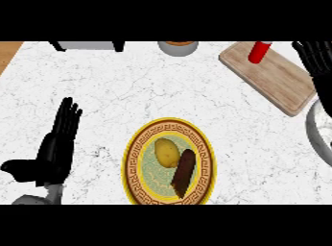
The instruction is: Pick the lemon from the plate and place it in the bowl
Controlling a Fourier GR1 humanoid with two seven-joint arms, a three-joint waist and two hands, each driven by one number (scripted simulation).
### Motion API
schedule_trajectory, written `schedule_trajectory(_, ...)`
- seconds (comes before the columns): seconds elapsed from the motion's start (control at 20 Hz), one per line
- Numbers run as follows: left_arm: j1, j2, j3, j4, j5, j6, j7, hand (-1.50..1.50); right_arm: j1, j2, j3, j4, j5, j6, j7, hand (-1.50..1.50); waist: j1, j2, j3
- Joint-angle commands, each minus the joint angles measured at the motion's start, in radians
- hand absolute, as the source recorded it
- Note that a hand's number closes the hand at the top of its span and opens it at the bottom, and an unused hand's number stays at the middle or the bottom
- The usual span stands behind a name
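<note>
A yellow lemon lies on a round plate with a gold, patterned rim, low in the middle of the counter. A dark brown, long object lies right beside it on the same plate. A grey bowl is cut off by the right edge, and my right forearm hides part of it. My right hand is above the bowl at the upper right, fingers straight and open, holding nothing. My left hand rests open at the lower left, fingers up, well left of the plate.
A wooden cutting board lies at the upper right with a red cylinder standing on its far end. A small round container and a grey appliance sit along the back edge. The white marble counter ends at the left, where wood shows.
</note>
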Motion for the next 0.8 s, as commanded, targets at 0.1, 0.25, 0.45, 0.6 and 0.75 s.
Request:
schedule_trajectory(0.1, -0.055, 0.100, 0.069, 0.053, -0.042, -0.014, 0.035, 0.00, -0.119, 0.079, 0.114, -0.143, 0.040, 0.000, 0.064, 1.50, 0.010, 0.041, 0.014)
schedule_trajectory(0.25, -0.100, 0.227, 0.095, 0.049, -0.101, -0.007, 0.120, 0.00, -0.195, 0.151, 0.224, -0.168, 0.081, 0.024, 0.050, 1.50, 0.035, 0.042, 0.015)
schedule_trajectory(0.45, -0.042, 0.201, 0.086, 0.057, -0.073, -0.002, 0.142, 0.00, 0.070, -0.026, 0.270, -0.086, 0.417, -0.198, 0.308, -1.50, -0.062, 0.025, 0.012)
schedule_trajectory(0.6, -0.067, 0.202, 0.091, 0.053, -0.071, 0.000, 0.177, 0.00, 0.179, 0.071, 0.416, -0.305, 0.585, -0.352, 0.357, -1.50, -0.053, 0.025, 0.013)
schedule_trajectory(0.75, -0.092, 0.210, 0.087, 0.027, -0.078, -0.005, 0.229, 0.00, 0.285, 0.045, 0.529, -0.437, 0.731, -0.363, 0.423, -1.50, -0.032, 0.033, 0.014)
